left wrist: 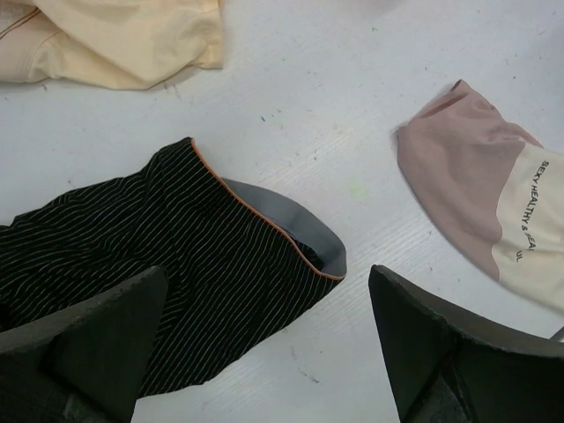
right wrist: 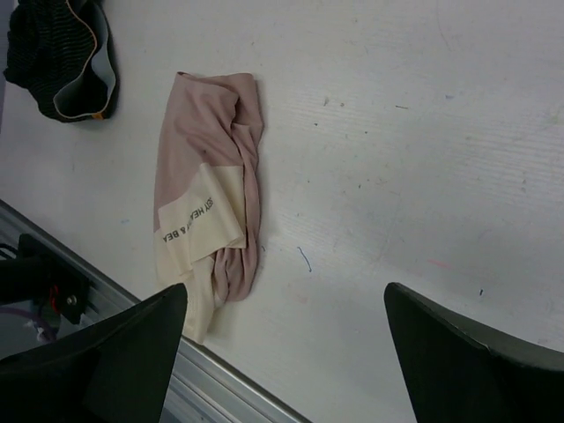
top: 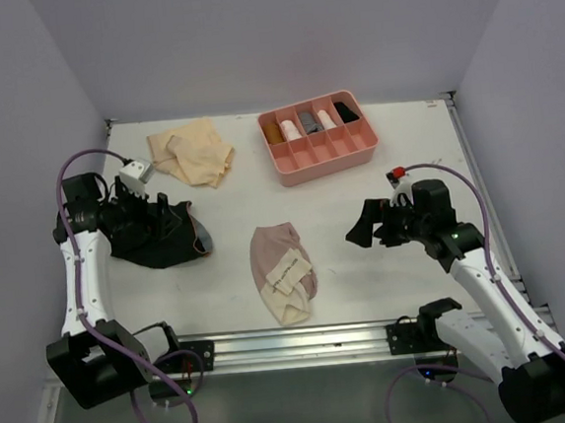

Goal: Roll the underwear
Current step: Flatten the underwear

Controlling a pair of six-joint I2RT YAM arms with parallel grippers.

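Pink underwear (top: 283, 271) lies crumpled in a long, loosely folded shape near the front middle of the counter (top: 426, 159), one end dusty pink and the other cream with a printed band. My right pincer (right wrist: 282, 361) stands wide, with nothing between its fingers. From the overhead view it hovers to the right of that garment and well apart from it. Through the right wrist camera the cloth sits off to the left finger's side, its cream end close to that finger's tip in the picture, while the gap between the fingers looks down on bare counter.

The black underwear (top: 166, 241), pinstriped with a grey waistband edged in orange, is bunched at the left side of the counter. My left pincer (left wrist: 269, 352) is over it, also spread wide and holding nothing. In the left wrist view the striped cloth runs under the left finger and reaches partway into the gap, its waistband corner pointing toward the right finger without reaching it. The left finger does not touch the fabric.

The tan underwear (top: 193, 152) lies spread at the far left of the counter, beyond the black one and apart from both pincers.

A pink divided tray (top: 319, 159) sits at the far side, right of the tan garment, with small rolled pieces in its far compartments.
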